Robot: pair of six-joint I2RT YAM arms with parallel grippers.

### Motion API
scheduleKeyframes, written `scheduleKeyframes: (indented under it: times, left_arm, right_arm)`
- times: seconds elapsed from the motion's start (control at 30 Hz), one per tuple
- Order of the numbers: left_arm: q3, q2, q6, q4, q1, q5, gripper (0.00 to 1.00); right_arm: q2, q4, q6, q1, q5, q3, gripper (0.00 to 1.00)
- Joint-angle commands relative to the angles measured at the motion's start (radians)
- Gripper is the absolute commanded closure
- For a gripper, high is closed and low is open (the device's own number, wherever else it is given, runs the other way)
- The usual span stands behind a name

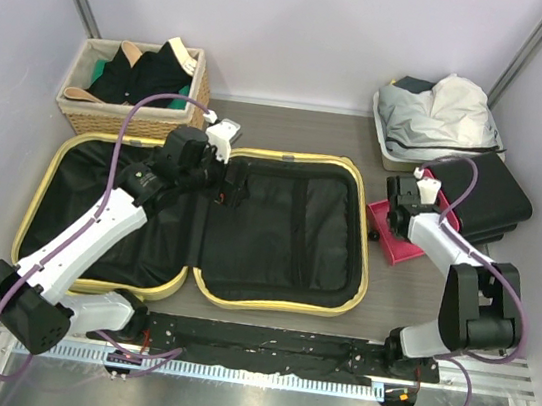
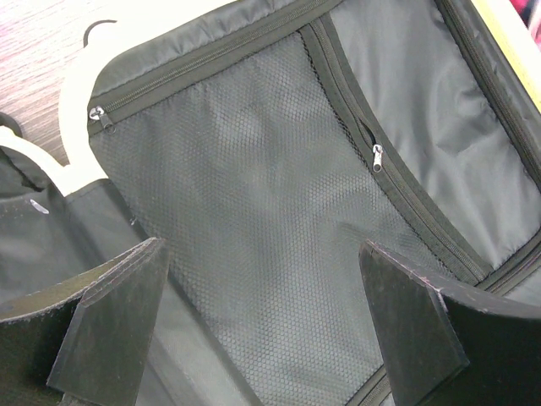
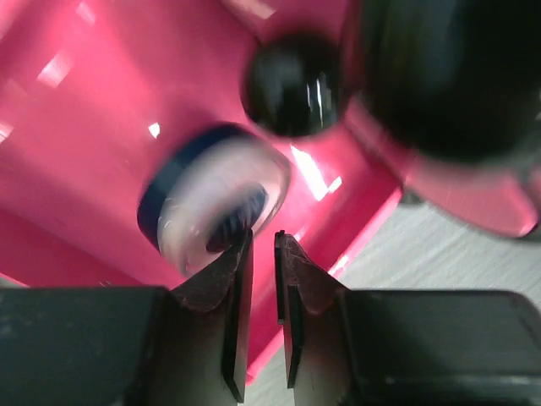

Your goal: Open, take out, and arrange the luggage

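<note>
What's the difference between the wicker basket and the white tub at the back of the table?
The wicker basket is brown and woven; the white tub is smooth and pale. The basket holds dark clothes, while the tub holds pale grey and white cloth heaped above its rim. The basket sits at the back left, the tub at the back right. Both are open-topped and hold fabric.

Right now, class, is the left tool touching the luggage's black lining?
No. The left wrist view shows the open left tool over the luggage lining, with a gap between them.
</note>
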Motion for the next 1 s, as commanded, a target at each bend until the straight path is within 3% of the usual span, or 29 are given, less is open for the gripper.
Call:
scheduleKeyframes:
  times: [0.0,0.1,0.33,0.6,0.7,0.97]
  left_arm:
    - [-0.002,-0.011,-0.010,0.020,0.004,0.025,0.00]
    - [0.001,-0.005,-0.010,0.014,0.004,0.022,0.00]
    - [-0.002,-0.004,-0.011,0.019,0.004,0.028,0.00]
    - [-0.002,0.010,-0.019,0.023,0.003,0.051,0.00]
    - [-0.004,0.010,-0.019,0.022,0.004,0.047,0.00]
    - [-0.005,0.015,-0.018,0.023,0.002,0.044,0.00]
  right_arm:
    - [-0.024,0.069,-0.062,-0.002,0.009,0.108,0.76]
    - [-0.082,0.061,-0.087,0.000,-0.024,0.119,0.73]
    - [-0.212,0.037,0.007,0.000,-0.311,-0.008,0.70]
    - [-0.196,0.069,0.056,0.006,-0.485,-0.114,0.78]
    - [-0.168,0.077,0.067,0.009,-0.465,-0.120,0.80]
    - [-0.087,0.135,0.211,0.018,-0.180,-0.132,0.85]
